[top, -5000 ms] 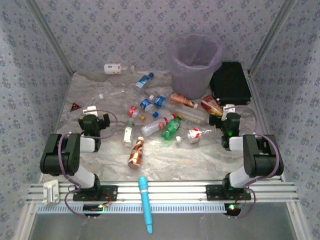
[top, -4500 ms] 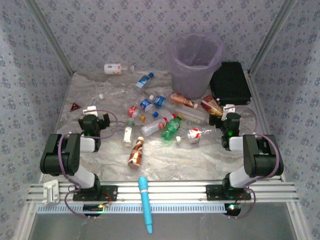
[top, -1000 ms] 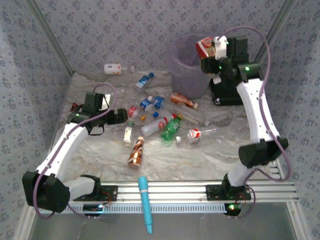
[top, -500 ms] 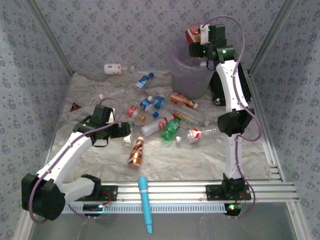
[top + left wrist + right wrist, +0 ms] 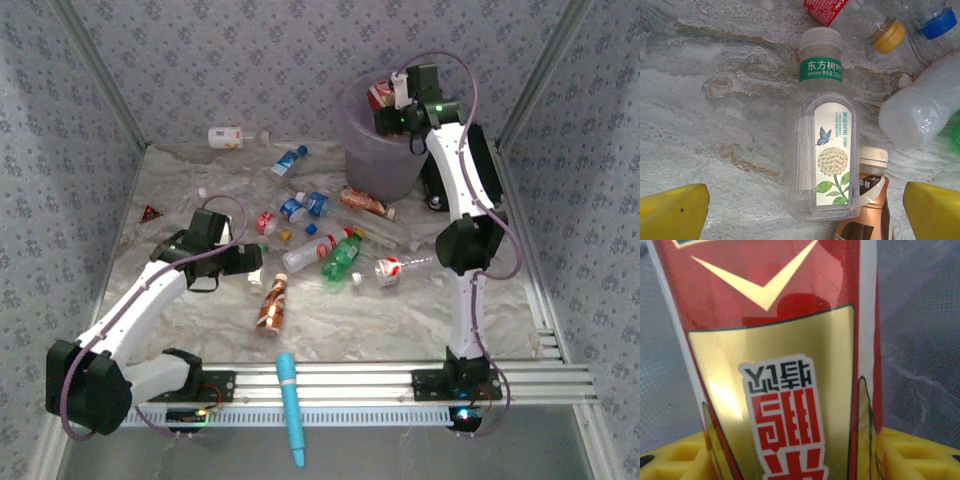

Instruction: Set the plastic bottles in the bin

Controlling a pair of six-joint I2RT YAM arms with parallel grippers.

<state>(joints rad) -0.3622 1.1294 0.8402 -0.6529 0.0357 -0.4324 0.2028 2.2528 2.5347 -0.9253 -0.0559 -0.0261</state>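
Light-blue and long, the pen tool (image 5: 291, 405) lies nearest, on the rail well in front of the bin (image 5: 375, 165) and to its left. Closer to the bin, a brown bottle (image 5: 271, 305) lies on the marbled table (image 5: 400, 310). Just past it, the left gripper (image 5: 243, 262) hangs low with its jaws spread wide and nothing between them. In the left wrist view its yellow fingertips (image 5: 672, 212) stand to either side of a clear bottle (image 5: 822, 150) with a green neck band and a flower label. This bottle lies flat, apart from both fingertips, with the brown bottle just beside its base.

Nearer the bin lie a green bottle (image 5: 343, 255) and a red-labelled bottle (image 5: 310, 255), touching. Some small blue-labelled bottles (image 5: 305, 205) lie beyond them, and an orange bottle (image 5: 365, 202) lies just before the bin's foot. A white bottle (image 5: 231, 137) lies well to the bin's left, by the back wall. A black box (image 5: 465, 165) sits just beside the bin on its right, partly behind the right arm.

Over the bin's rim, the right gripper (image 5: 390, 103) clamps a red bottle (image 5: 378, 95). In the right wrist view, its red-and-gold label sits between the yellow fingers (image 5: 675, 457), with purple bin wall behind.
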